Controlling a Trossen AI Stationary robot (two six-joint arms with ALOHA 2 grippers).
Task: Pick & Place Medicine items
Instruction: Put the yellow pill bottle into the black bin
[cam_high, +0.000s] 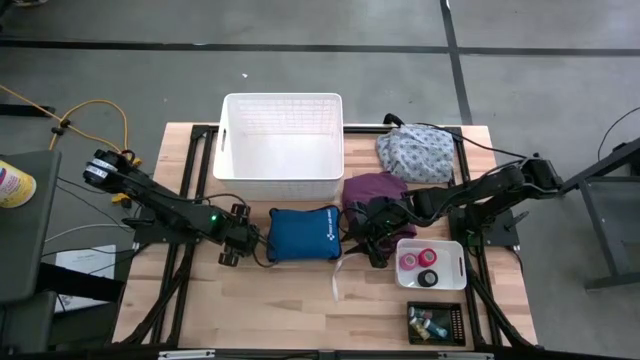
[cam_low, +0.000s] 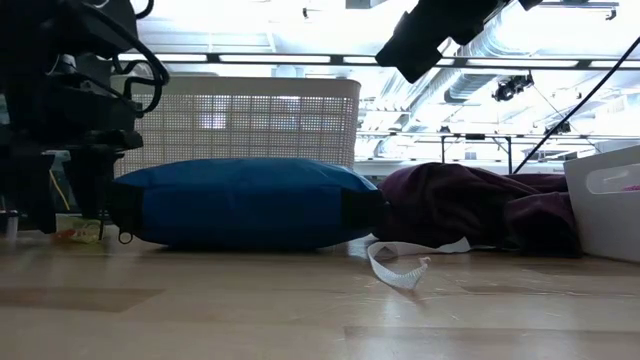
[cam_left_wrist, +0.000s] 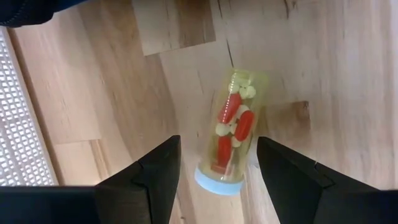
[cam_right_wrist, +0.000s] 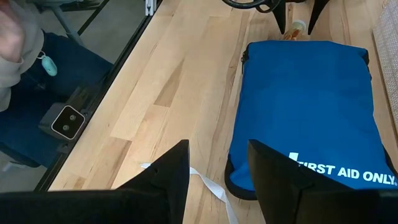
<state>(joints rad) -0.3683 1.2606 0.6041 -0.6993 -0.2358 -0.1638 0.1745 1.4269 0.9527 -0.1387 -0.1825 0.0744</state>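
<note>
On the pale wooden counter (cam_high: 300, 300), the left end effector (cam_left_wrist: 214, 165) is spread around a lying pill vial (cam_left_wrist: 233, 134), near the left edge. The right end effector (cam_right_wrist: 214, 168), spread, hovers beside the blue pouch (cam_high: 303, 235) mid-counter. Bright ceiling pipework (cam_low: 480, 90) fills the room behind.

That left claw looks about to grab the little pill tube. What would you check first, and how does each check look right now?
1. Left claw open: ok, its two fingers stand apart.
2. Pill vial between the fingers: ok, lying on the table, fingers either side.
3. Vial lined up: cannot tell, it lies slightly tilted to the fingers.
4. Vial cap on: ok, light blue cap in place.
5. Right claw out of the way: ok, open at the far end of the blue pouch.
6. White basket free: ok, nothing shows in it.
</note>
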